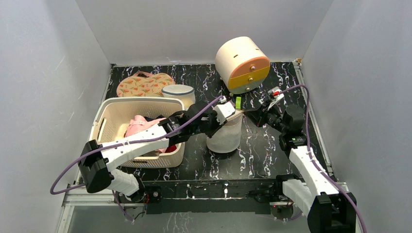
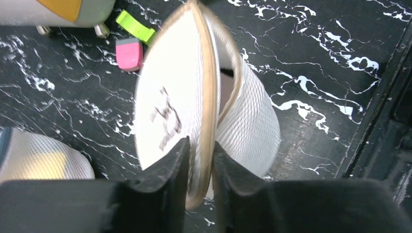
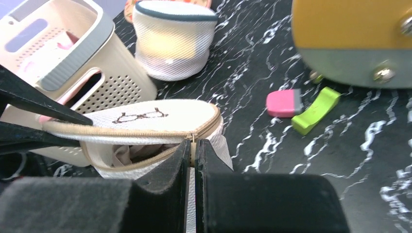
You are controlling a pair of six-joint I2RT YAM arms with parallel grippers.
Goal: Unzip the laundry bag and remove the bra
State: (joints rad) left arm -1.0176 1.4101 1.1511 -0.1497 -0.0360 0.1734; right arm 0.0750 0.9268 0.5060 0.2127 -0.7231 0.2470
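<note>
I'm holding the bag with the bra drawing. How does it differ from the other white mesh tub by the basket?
The laundry bag has a cream zip rim; the tub has a dark rim. The laundry bag is partly unzipped, lid lifted; the tub looks closed. The left fingers and right fingers pinch the laundry bag; the tub stands free. Both are squat white mesh cylinders.

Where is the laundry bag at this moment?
Top view, mid-table: the laundry bag stands right of the basket, left gripper pinching its lid, right gripper at its zip.
</note>
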